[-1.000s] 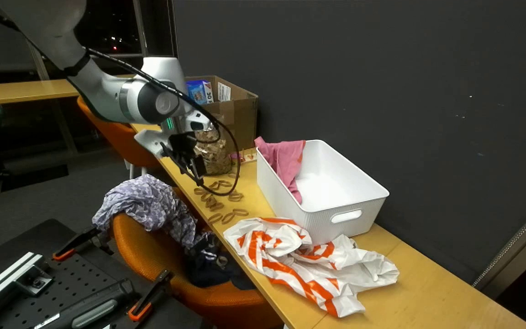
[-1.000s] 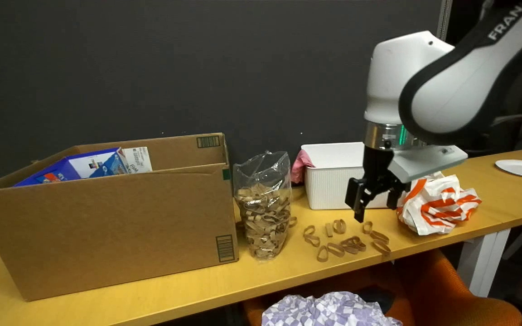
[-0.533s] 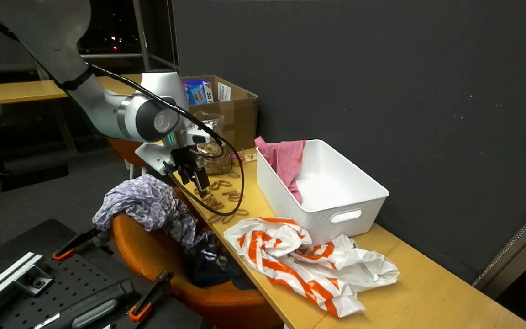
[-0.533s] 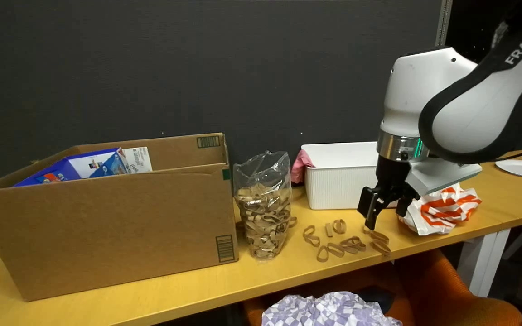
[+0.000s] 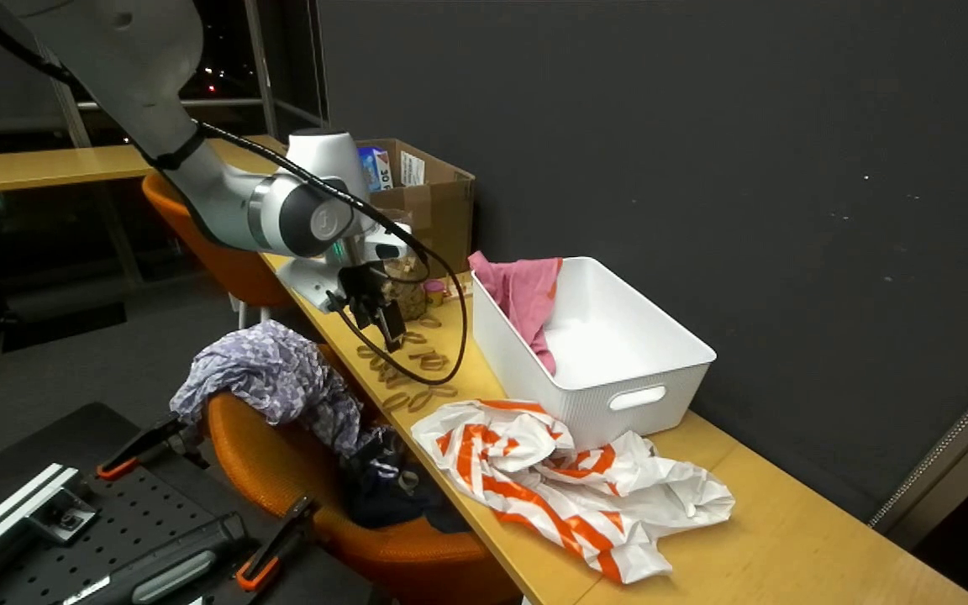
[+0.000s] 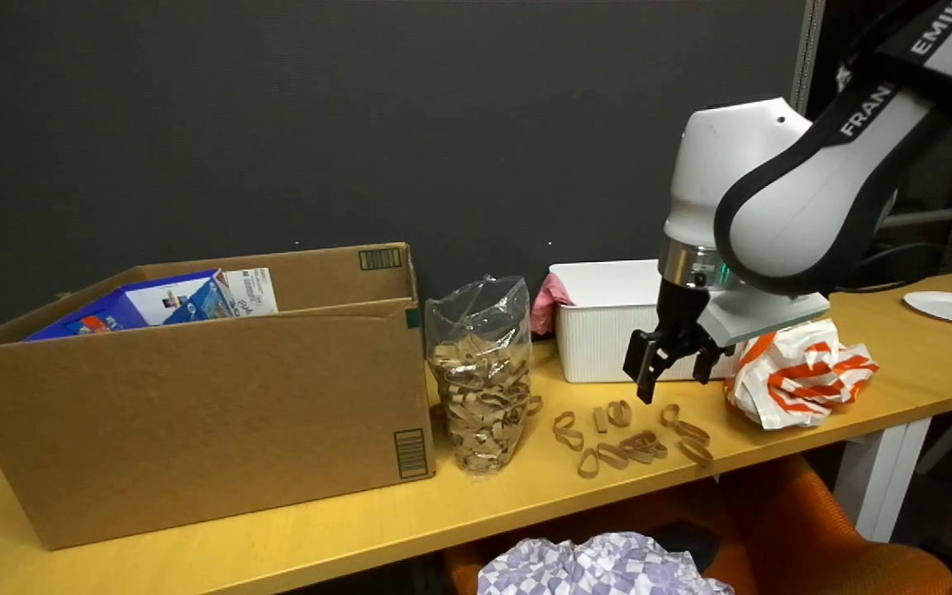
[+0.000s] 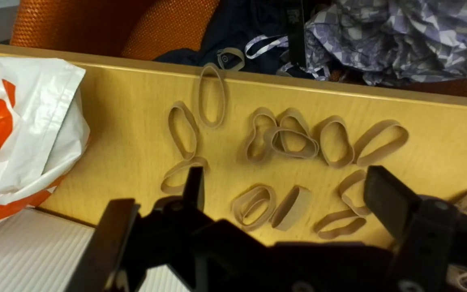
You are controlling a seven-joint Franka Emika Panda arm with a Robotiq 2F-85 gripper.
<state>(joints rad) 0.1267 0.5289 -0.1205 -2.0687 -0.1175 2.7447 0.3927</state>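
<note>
while the end effector (image 7: pixel 285 186) hangs spread wide, holding nothing, tan bands (image 7: pixel 297 211) scattered below it, on the table (image 7: pixel 124 162)

In exterior view, I am being watched lengthwise down table (image 5: pixel 786 521) toward carton (image 5: pixel 446 223), striped bag (image 5: pixel 568 496) nearer. In exterior view, being watched over chair (image 6: pixel 831 529) toward dark wall (image 6: pixel 525 140), carton looming close. In wrist view, I am peering steeply down past my claw (image 7: pixel 285 182), near brown bands (image 7: pixel 297 213). All three sharing bands, bag, white bin (image 6: pixel 596 347).
</note>
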